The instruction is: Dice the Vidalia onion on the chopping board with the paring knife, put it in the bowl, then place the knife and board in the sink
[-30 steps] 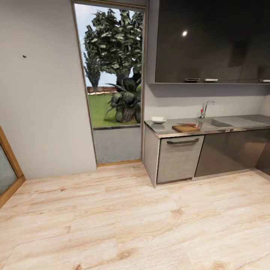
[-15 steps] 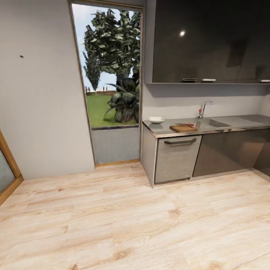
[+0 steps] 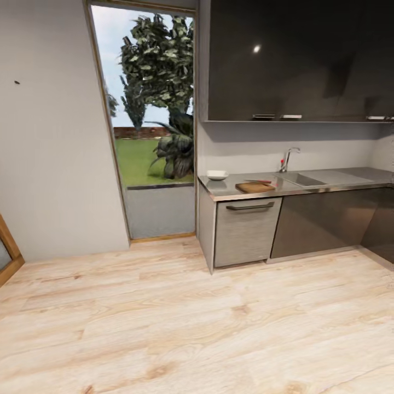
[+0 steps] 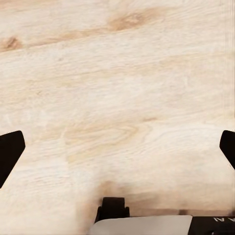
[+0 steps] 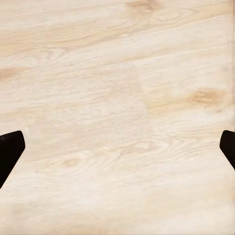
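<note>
Across the room, the glossy grey countertop [image 3: 328,186] runs along the far wall in the head view. The white bowl [image 3: 217,175] sits near its left end. Just right of the bowl lies the brown chopping board [image 3: 255,187], with the red-handled paring knife [image 3: 259,181] at its far edge. Further right is the sink [image 3: 300,179] with its curved faucet [image 3: 288,158]. The Vidalia onion is hidden from here. My left gripper [image 4: 117,147] and right gripper [image 5: 117,147] both hang open over the wooden floor, dark fingertips [image 4: 10,152] [image 5: 10,149] wide apart with nothing between them.
Light wooden floor [image 3: 191,328] stretches from me to the grey cabinet fronts [image 3: 245,230]. A tall glass door [image 3: 148,126] onto a garden stands left of the counter. Dark wall cupboards [image 3: 295,60] hang above it. A wooden frame [image 3: 6,251] juts in at the left edge.
The whole head view has shifted: the door, the counter and all on it now sit further left in the picture, so the camera has moved. Nothing on the counter has moved.
</note>
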{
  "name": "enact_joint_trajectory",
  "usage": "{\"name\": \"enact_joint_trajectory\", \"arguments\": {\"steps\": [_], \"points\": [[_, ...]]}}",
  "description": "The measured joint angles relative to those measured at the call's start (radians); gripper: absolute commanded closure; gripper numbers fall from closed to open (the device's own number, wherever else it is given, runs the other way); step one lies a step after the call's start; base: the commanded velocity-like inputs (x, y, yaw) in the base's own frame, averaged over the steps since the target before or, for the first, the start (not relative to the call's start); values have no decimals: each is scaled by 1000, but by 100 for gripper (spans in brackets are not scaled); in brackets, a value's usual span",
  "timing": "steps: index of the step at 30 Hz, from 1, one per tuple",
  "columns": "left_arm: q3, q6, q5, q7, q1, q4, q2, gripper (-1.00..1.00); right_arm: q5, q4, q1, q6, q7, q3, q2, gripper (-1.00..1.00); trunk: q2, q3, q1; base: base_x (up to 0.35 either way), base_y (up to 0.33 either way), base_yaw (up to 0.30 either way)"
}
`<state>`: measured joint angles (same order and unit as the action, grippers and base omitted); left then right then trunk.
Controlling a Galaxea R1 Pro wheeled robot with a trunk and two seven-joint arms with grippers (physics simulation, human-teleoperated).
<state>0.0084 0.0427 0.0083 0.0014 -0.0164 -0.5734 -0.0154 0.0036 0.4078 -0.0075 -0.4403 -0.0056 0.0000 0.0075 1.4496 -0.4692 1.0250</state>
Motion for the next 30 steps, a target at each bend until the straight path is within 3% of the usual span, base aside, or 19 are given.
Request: {"name": "enact_joint_trajectory", "arguments": {"steps": [30], "points": [[0, 1, 0, 0, 0, 11, 0, -100, 0, -1, 0, 0, -1, 0, 2, -100, 0, 0, 0, 12, -319, 19]]}}
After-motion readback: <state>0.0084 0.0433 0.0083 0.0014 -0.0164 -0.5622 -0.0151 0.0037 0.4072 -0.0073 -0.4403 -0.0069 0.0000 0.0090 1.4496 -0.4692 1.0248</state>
